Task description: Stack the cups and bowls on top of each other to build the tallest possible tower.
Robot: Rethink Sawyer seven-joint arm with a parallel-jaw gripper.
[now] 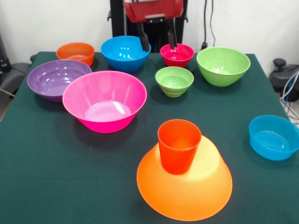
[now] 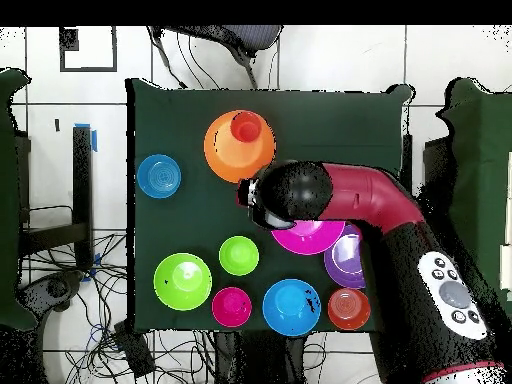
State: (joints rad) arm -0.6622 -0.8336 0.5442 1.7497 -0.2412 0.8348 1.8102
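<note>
1. Tumbler stands upright on the inverted large orange bowl, at my front view's 6 o'clock.
2. I see the end effector with fingers apart, empty, at 12 o'clock.
3. Other bowls sit loose on the worktop.

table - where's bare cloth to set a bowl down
Bare cloth lies on the table in front of the pink bowl, left of the tower. Another patch lies between the large green bowl and the lone blue bowl. The far row is crowded.
</note>
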